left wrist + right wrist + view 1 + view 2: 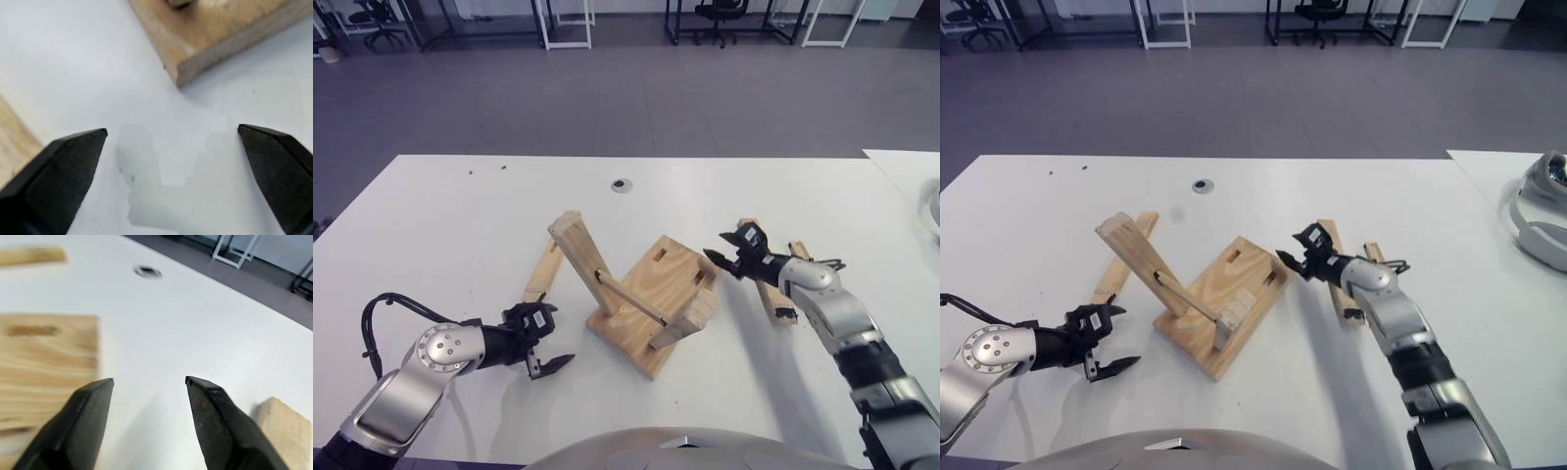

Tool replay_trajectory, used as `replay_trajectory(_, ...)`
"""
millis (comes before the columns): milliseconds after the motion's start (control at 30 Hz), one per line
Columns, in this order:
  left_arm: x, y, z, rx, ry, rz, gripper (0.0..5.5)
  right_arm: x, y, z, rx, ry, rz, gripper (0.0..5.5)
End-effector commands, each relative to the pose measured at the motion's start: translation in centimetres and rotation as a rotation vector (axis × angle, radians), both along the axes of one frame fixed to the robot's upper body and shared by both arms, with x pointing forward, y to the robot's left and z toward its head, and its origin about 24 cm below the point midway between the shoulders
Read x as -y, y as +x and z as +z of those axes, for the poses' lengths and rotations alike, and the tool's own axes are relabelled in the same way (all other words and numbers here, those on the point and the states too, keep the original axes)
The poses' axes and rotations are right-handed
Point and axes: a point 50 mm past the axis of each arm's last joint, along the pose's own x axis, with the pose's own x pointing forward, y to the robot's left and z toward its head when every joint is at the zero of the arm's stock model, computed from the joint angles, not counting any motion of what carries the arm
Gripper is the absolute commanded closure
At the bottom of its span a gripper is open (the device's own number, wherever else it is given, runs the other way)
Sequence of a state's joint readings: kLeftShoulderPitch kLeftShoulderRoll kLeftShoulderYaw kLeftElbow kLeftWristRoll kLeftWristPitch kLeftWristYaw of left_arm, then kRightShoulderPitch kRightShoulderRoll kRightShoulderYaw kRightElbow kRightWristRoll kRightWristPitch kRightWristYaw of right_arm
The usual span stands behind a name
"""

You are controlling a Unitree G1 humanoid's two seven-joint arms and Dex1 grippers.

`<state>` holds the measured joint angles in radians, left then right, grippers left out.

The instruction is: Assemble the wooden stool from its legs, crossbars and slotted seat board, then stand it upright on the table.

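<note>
Slotted seat board [631, 338] — lies flat near the middle of the white table [460, 225], one corner turned toward me. One leg [687, 318] stands up from the board's near end. A thin crossbar [628, 299] runs from it to a second leg [579, 247], which stands tilted with its lower end at the board's left edge. A loose leg [543, 269] lies flat on the table just left of that. My left gripper [553, 345] hovers low over bare table near the board's left corner, fingers spread and holding nothing. My right gripper [717, 247] sits just off the board's right corner, likewise parted and unladen — further wooden pieces [771, 299] lie beneath that forearm.
</note>
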<state>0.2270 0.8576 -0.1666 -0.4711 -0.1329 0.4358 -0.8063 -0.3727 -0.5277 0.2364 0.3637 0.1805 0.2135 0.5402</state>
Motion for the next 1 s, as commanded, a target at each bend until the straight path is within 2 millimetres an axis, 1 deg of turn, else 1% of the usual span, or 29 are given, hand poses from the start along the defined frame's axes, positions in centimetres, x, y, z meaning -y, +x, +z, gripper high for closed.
replay_trajectory(33, 2.2, 2.0, -1.8, 0.033, 0.081, -0.097, 0.54, -1.0, 1.6, -2.8, -0.2, -0.128, 0.246, 2.75)
replay_trajectory(67, 2.4, 2.8, -1.9, 0.053, 0.08, -0.102, 0.54, -0.9, 1.3, -2.9, -0.241, -0.107, 0.303, 2.75)
replay_trajectory(100, 2.4, 4.3, -2.0, 0.088, 0.054, -0.055, 0.54, -0.6, 1.1, -2.8, -0.259, -0.089, 0.347, 2.75)
replay_trajectory(200, 1.3, 9.7, -2.4, 0.245, 0.063, 0.13, 0.54, 1.3, 0.2, -1.9, -0.25, -0.073, 0.413, 2.75)
replay_trajectory(233, 1.1, 11.1, -2.3, 0.275, 0.051, 0.17, 0.54, 1.7, -0.3, -1.6, -0.241, -0.059, 0.433, 2.75)
replay_trajectory(300, 1.0, 14.0, -1.3, 0.34, 0.0, 0.242, 0.54, 2.6, -1.6, -0.6, -0.209, -0.011, 0.445, 2.75)
replay_trajectory(333, 0.5, 15.0, -0.7, 0.374, -0.009, 0.279, 0.54, 3.0, -2.0, -0.1, -0.193, -0.005, 0.443, 2.75)
replay_trajectory(400, -1.4, 16.1, 0.7, 0.44, -0.007, 0.355, 0.54, 3.8, -2.2, 0.8, -0.143, -0.011, 0.403, 2.75)
replay_trajectory(433, -2.6, 16.1, 1.1, 0.46, -0.004, 0.382, 0.54, 4.1, -1.5, 1.6, -0.09, -0.016, 0.339, 2.75)
replay_trajectory(467, -3.9, 15.4, 1.3, 0.466, 0.001, 0.385, 0.54, 4.5, -0.3, 2.4, -0.024, -0.029, 0.253, 2.75)
replay_trajectory(500, -5.1, 14.2, 1.3, 0.456, 0.019, 0.364, 0.54, 4.5, 1.0, 3.0, 0.034, -0.041, 0.171, 2.75)
replay_trajectory(533, -5.7, 13.2, 1.3, 0.44, 0.036, 0.337, 0.54, 4.4, 1.8, 3.3, 0.072, -0.053, 0.121, 2.75)
replay_trajectory(567, -6.2, 11.6, 1.4, 0.4, 0.051, 0.295, 0.54, 3.6, 2.7, 3.1, 0.095, -0.054, 0.095, 2.75)
replay_trajectory(600, -6.2, 9.8, 1.4, 0.348, 0.056, 0.223, 0.54, 2.3, 3.4, 2.6, 0.103, -0.052, 0.089, 2.75)
replay_trajectory(667, -4.8, 6.6, 1.2, 0.226, 0.056, 0.062, 0.54, -0.1, 4.7, 1.7, 0.109, -0.081, 0.08, 2.75)
replay_trajectory(733, -2.9, 4.8, 1.0, 0.137, 0.056, -0.058, 0.54, -1.6, 5.7, 1.0, 0.103, -0.136, 0.057, 2.75)
replay_trajectory(767, -2.4, 4.5, 1.0, 0.118, 0.058, -0.084, 0.54, -2.0, 6.1, 0.9, 0.101, -0.162, 0.05, 2.75)
replay_trajectory(800, -1.8, 4.6, 1.0, 0.12, 0.048, -0.089, 0.54, -2.7, 6.3, 0.7, 0.101, -0.209, 0.074, 2.75)
replay_trajectory(833, -1.1, 5.1, 0.9, 0.137, 0.042, -0.087, 0.54, -3.5, 6.3, 0.5, 0.094, -0.244, 0.122, 2.75)
replay_trajectory(900, 0.3, 6.6, 0.2, 0.184, 0.063, -0.086, 0.54, -4.8, 5.9, -0.2, 0.034, -0.268, 0.248, 2.75)
replay_trajectory(933, 0.9, 7.5, -0.3, 0.215, 0.083, -0.082, 0.54, -5.2, 5.6, -0.5, 0.007, -0.273, 0.303, 2.75)
replay_trajectory(1000, 2.1, 9.4, -0.9, 0.344, 0.165, -0.087, 0.54, -5.3, 5.2, -0.8, -0.019, -0.255, 0.362, 2.75)
